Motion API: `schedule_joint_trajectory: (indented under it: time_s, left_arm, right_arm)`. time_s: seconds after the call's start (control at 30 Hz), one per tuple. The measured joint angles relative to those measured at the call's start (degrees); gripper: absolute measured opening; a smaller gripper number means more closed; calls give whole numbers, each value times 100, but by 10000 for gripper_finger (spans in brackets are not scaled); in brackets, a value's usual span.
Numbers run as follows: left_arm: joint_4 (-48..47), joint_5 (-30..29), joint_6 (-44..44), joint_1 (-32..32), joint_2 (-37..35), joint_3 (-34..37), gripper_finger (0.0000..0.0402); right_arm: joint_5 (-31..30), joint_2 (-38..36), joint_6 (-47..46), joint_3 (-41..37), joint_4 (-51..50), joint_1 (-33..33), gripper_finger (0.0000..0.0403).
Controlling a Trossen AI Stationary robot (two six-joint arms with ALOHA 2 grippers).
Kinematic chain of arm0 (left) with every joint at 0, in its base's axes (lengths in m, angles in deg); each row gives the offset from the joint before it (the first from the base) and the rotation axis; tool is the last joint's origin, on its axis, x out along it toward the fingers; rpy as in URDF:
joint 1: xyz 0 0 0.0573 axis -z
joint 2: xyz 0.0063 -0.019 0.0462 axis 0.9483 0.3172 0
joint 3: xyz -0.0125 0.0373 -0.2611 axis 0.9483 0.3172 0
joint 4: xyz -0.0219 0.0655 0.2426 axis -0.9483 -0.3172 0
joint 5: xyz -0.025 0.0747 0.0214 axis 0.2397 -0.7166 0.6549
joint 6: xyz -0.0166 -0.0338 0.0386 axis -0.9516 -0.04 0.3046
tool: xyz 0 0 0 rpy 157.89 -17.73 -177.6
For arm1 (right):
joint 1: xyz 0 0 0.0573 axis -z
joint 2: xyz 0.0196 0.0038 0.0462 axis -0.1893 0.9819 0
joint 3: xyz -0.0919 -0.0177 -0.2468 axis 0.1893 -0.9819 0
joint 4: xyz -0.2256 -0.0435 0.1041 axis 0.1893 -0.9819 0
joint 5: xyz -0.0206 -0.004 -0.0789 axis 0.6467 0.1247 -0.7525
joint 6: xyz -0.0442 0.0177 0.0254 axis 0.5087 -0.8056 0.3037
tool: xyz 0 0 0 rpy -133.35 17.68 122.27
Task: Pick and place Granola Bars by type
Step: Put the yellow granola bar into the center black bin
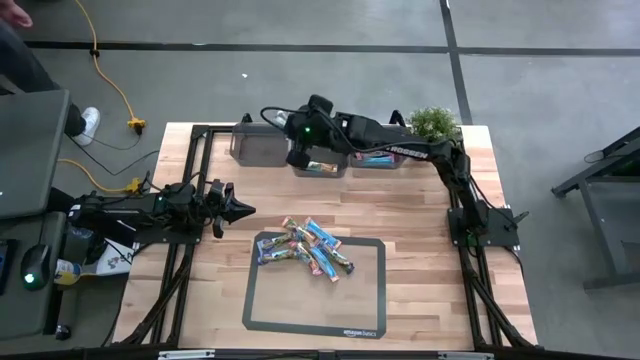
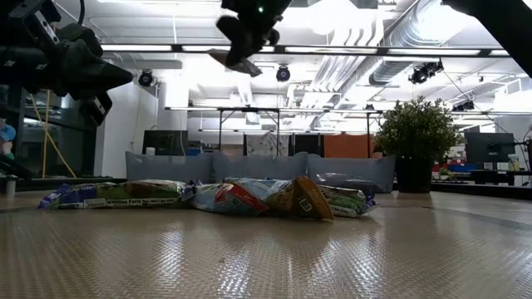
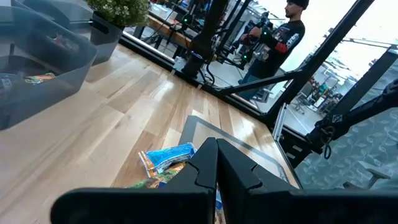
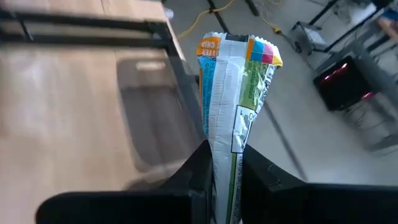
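Observation:
A heap of granola bars in blue, purple and multicolour wrappers lies on the dark-framed mat, also seen in the low view and the left wrist view. My right gripper hovers high over the grey bins at the far edge and is shut on one multicolour bar. My left gripper is shut and empty, and waits above the table left of the heap. My right gripper pinches the multicolour bar between its two fingers at one end. The rest of the wrapper sticks out past the fingertips, with its orange-and-pink end farthest out. The bar is lifted clear, high above the bins.
Three clear grey bins stand in a row along the far edge; the middle and right ones hold bars. A potted plant stands at the far right corner. A person stands beyond the table.

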Motion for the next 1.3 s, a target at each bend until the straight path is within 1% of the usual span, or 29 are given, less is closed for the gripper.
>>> schedule_joint_trajectory:
  time_s: [0.1,0.2,0.3,0.5,0.6,0.73,0.87,1.0,1.1,1.2,1.3]
  left_arm:
    - [0,-1,0,1,0,0,1]
    - [0,1,0,-1,1,0,1]
    - [2,1,0,-1,2,0,1]
    - [0,-1,-2,1,1,0,1]
    - [-7,-50,-2,1,1,0,1]
    - [-12,-150,-2,-1,0,0,1]
    - [-11,-210,-2,-1,2,0,1]
    - [-9,-210,-2,-1,4,0,1]
    - [-9,-209,-2,0,4,2,1]
    - [-9,-211,-2,-1,4,2,1]
    - [-9,-213,-2,0,4,1,1]
  right_arm:
    - [72,38,631,0,-226,94,35]
    - [161,66,964,0,-342,234,32]
    - [307,81,1000,2,-564,487,31]
    - [843,88,937,2,-576,1052,36]
    - [1206,140,1025,6,-606,1210,35]
    - [1388,333,1124,10,-607,1291,37]
    - [1650,728,1123,10,-750,1343,39]
    - [1884,1108,1101,8,-1060,1350,39]
    - [2046,1315,1104,8,-1476,1350,39]
    - [2268,1436,1126,6,-1930,1350,39]
    - [2520,1453,1131,4,-2145,1350,39]
